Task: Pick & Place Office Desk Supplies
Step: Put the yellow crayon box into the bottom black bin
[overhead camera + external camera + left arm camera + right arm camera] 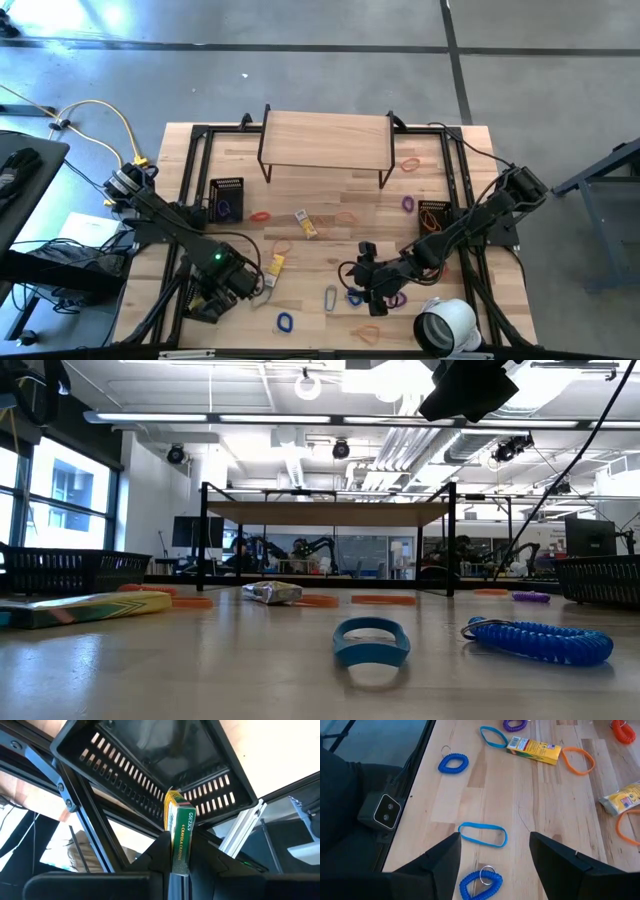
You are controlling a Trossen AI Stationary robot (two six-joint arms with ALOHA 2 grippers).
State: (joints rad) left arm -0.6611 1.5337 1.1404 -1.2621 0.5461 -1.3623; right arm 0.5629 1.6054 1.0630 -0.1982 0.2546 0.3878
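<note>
Lower left of the overhead frame: the left hand (177,870) pinches a crayon box (180,832) above a black basket (150,750); a thin grip could let it slip outside. The right hand (495,852) hangs spread over a blue band (482,834) on the tabletop (545,810).

yellow-green crayon box (180,837), blue band (482,834)

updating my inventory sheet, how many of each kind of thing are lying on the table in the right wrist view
blue coil loops: 2
blue flat bands: 2
purple coil loop: 1
orange bands: 2
orange-red coil: 1
yellow crayon box: 1
yellow-and-white packet: 1
total: 10
</note>
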